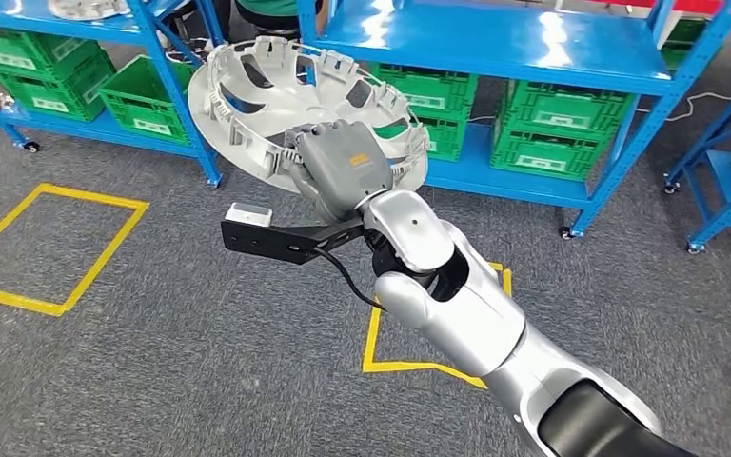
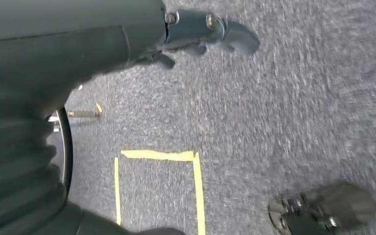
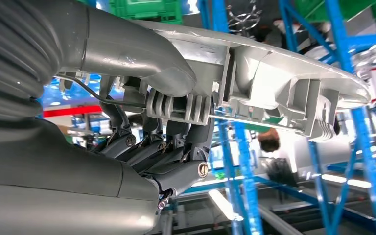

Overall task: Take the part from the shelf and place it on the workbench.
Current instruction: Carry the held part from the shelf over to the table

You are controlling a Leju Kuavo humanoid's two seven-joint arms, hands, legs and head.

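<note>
We see the right robot hand (image 1: 343,169) gripping a silver-grey wheel cover (image 1: 276,90), the task's part, by its rim, holding it tilted in the air in front of the blue shelf (image 1: 495,43) and above the grey carpet floor (image 1: 152,352); in the right wrist view the thick thumb (image 3: 142,58) presses on one face of the wheel cover (image 3: 274,83) while the dark fingers (image 3: 161,147) curl against the clipped rim on the other side. On the lower shelf level stand green crates (image 1: 552,129), side by side and stacked; we cannot tell what lies in them. Yellow tape squares (image 1: 48,248) mark the floor. In the left wrist view the left robot hand (image 2: 200,29) hangs over the carpet with its fingers open and nothing in them, near a yellow tape outline (image 2: 196,181) and a dark caster (image 2: 323,210)
</note>
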